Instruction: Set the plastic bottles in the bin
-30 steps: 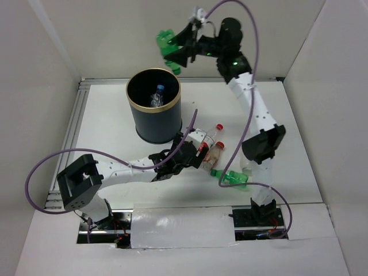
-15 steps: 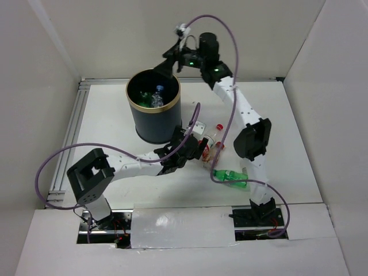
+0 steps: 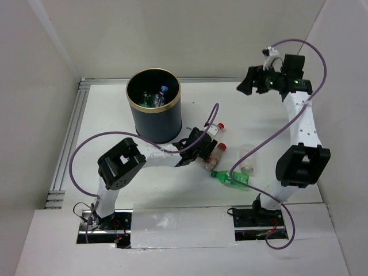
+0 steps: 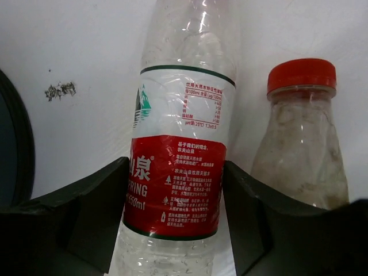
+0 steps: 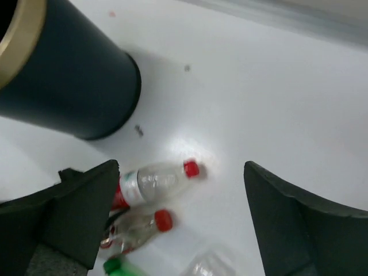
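Note:
The bin [image 3: 138, 123] stands dark with a gold rim at the back left of the table; a green bottle and a clear blue-capped bottle [image 3: 155, 96] lie inside it. A clear bottle with a red label and red cap [image 3: 213, 133] [image 4: 175, 190] lies on the table right of the bin. My left gripper [image 3: 199, 145] [image 4: 175, 164] is closing on its label, one finger against each side. Beside it lies a second red-capped bottle [image 3: 214, 156] [image 4: 302, 155]. A green bottle [image 3: 231, 178] lies nearer the front. My right gripper [image 3: 247, 81] [image 5: 179, 165] hangs open and empty, high at the back right.
A clear plastic jar [image 3: 248, 158] lies right of the bottles. White walls close in the table on the left, back and right. A metal rail [image 3: 68, 138] runs along the left edge. The right wrist view looks down on the bin's wall [image 5: 63, 80] and the red-capped bottles [image 5: 161, 178].
The right gripper let its green bottle fall into the bin, then swung away to the back right, open. The left gripper came down over the red-label bottle and began closing on it.

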### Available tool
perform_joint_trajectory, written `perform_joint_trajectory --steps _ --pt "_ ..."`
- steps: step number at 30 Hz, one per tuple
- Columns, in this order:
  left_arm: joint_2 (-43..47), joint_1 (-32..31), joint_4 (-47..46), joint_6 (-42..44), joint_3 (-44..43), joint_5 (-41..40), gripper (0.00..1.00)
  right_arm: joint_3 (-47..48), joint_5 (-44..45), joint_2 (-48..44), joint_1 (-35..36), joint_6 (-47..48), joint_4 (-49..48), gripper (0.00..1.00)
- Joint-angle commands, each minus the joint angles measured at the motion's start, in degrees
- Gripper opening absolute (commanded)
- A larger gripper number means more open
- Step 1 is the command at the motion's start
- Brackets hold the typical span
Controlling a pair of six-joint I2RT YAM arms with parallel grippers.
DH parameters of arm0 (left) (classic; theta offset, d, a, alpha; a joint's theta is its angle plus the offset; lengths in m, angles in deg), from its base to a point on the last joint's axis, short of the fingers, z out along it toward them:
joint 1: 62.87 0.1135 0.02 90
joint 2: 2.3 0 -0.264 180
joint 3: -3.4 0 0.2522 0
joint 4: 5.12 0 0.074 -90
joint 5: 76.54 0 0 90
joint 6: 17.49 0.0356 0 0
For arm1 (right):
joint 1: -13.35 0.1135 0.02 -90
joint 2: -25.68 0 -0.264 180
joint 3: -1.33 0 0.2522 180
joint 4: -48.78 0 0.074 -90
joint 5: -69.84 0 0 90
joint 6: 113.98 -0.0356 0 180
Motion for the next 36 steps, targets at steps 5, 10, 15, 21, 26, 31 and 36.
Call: perform_joint_trajectory --steps 5,10,15,21,26,31,36 --pt "-3.0 1.1 2.7 0.0 -3.0 3.1 0.43 -15.6 4.4 -7.8 -4.8 8.8 16.2 1.00" --pt "0.7 1.1 5.5 -1.0 -5.4 2.7 0.03 -21.0 9.7 -10.7 -6.4 12.9 22.3 1.00" --pt "14.5 1.1 6.1 1.9 -10.6 1.4 0.00 -26.4 14.1 -10.8 -7.6 15.9 27.1 1.00" --pt "26.2 3.6 1.7 6.1 -13.2 -6.8 0.04 -26.6 15.3 -5.9 -8.2 18.5 28.6 1.00" --pt "31.8 9.7 -2.5 8.6 -10.7 -16.7 0.09 -26.1 15.3 2.5 -8.2 19.9 30.7 0.97" --pt "32.6 18.1 -2.5 6.2 -6.4 -19.0 0.12 -26.1 14.1 7.5 -8.2 19.9 30.7 0.96" --pt "27.0 25.0 2.3 2.0 -9.1 -17.1 0.20 -24.9 14.1 12.2 -7.7 18.8 30.7 0.96"
